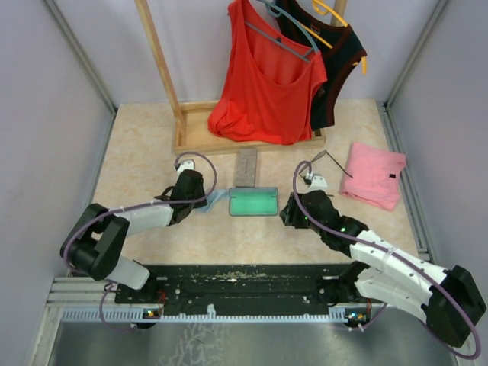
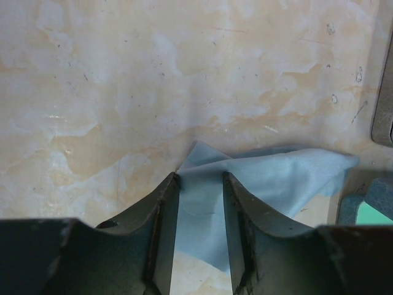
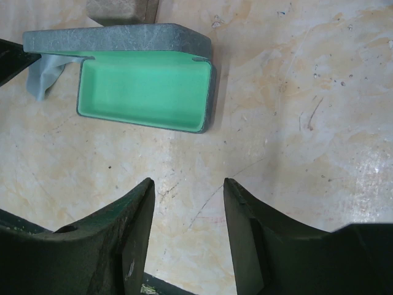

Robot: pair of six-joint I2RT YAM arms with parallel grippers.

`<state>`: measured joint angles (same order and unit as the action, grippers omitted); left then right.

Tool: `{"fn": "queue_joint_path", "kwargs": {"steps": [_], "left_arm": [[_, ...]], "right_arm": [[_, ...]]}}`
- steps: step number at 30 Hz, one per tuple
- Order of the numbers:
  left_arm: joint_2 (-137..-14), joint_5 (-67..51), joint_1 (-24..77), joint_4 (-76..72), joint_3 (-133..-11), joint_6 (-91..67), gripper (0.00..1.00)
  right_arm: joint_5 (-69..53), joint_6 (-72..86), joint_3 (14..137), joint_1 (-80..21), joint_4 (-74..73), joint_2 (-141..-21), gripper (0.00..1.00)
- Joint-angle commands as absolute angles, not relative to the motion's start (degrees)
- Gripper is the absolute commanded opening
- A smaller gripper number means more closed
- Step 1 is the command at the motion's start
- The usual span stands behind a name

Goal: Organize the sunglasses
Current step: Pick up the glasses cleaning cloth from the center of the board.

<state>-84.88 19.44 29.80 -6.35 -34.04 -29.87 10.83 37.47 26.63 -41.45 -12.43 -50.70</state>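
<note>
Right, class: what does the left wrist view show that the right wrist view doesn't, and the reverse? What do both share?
Left wrist only: both fingers of the left gripper, either side of a light blue cloth. Right wrist only: the right gripper, open over bare table, and the whole open case with its green lining. Both: the table, and at least a sliver of cloth and case.

top external: overhead, whole table (image 1: pixel 137 152) | left wrist: low, past left gripper (image 2: pixel 201 179) onto cloth (image 2: pixel 276 175) | right wrist: low, case (image 3: pixel 144 92) upper left | all share case
</note>
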Motion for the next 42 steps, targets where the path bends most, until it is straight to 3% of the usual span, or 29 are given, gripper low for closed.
{"fn": "queue_joint_path", "kwargs": {"steps": [1, 9, 10, 23, 34, 37, 42], "left_arm": [[-86.97, 18.72, 29.12, -7.37, -34.44, -28.19, 0.37], [-84.89, 18.41, 29.01, -6.31, -33.41, -28.24, 0.01], [-84.19, 18.59, 29.0, -5.86, -33.18, -28.4, 0.0], [-61.35, 20.85, 28.65, 9.41, -27.91, -40.3, 0.0], [-51.62, 8.59, 29.48, 16.65, -30.97, -40.18, 0.0], [-49.5, 8.09, 33.09, 18.07, -32.32, -40.74, 0.0], [-48.66, 18.48, 47.75, 23.95, -39.05, -41.03, 0.0]], "right_arm": [[10.76, 36.74, 27.07, -40.96, -12.22, -49.01, 0.49], [11.26, 36.81, 26.73, -40.96, -13.4, -47.51, 0.49], [11.25, 36.76, 26.8, -40.96, -13.4, -47.35, 0.49], [10.16, 36.39, 27.79, -40.96, -11.52, -45.41, 0.48], [9.24, 37.1, 28.3, -40.96, -10.98, -43.23, 0.48], [9.88, 38.03, 27.02, -40.96, -10.37, -41.21, 0.48], [10.68, 39.05, 26.12, -40.97, -10.43, -39.41, 0.48]]}}
